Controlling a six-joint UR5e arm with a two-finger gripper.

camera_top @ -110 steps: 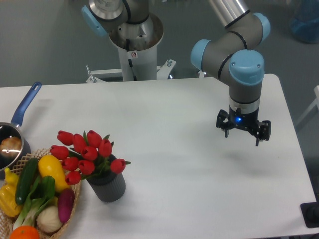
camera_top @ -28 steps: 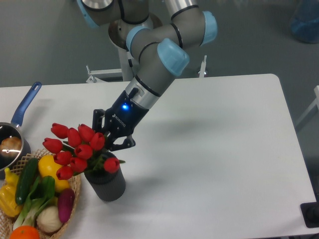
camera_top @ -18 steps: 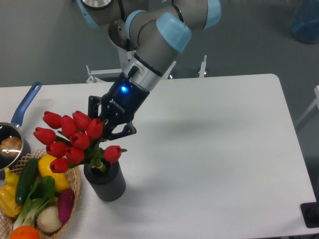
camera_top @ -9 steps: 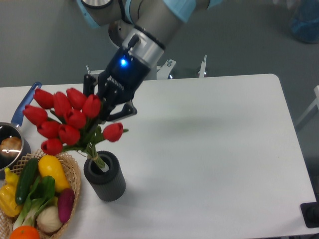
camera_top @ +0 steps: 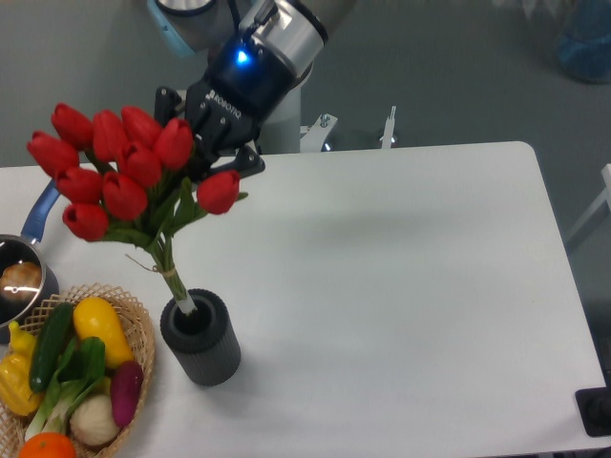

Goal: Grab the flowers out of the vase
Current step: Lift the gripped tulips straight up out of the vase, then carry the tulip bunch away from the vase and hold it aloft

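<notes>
Tool (camera_top: 205, 143) grasping flowers (camera_top: 119, 172) has risen — stalk tip (barely) in vase (camera_top: 200, 339).

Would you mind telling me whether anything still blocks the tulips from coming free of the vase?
Nothing visible blocks them. The gripper holds the tulips up high; only the stalk's pale tip sits in the vase mouth, with open space above.

Vase (camera_top: 201, 339) on table (camera_top: 410, 315), near edge. Basket (camera_top: 143, 367) at its 9 o'clock, almost touching. Flowers (camera_top: 124, 176) above at 11, stalk tip in hole. Saucepan (camera_top: 24, 272) at basket's 11.
</notes>
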